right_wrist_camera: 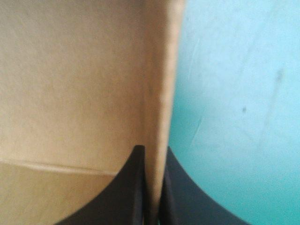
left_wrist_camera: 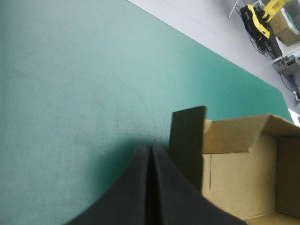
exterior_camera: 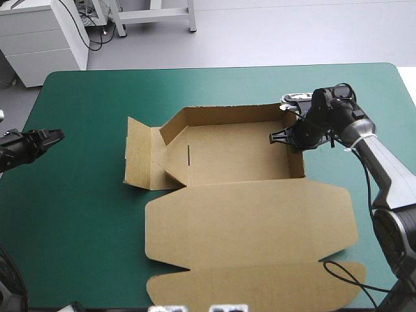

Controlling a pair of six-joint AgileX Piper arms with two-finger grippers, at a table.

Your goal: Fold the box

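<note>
At the centre of the table (exterior_camera: 84, 214), the brown box (exterior_camera: 234, 156) stands half-formed, lid flat, as the right gripper (exterior_camera: 281, 138) pinches its right wall, seemingly squaring it, while the left gripper (exterior_camera: 55, 135), fingers pressed together, hovers well off its untucked left end, likely next.

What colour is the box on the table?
The box is plain brown all over, with no pattern. The high view shows it best.

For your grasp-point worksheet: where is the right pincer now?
High view: the right pincer is shut on the right wall of the box, toward the table's right edge.
</note>
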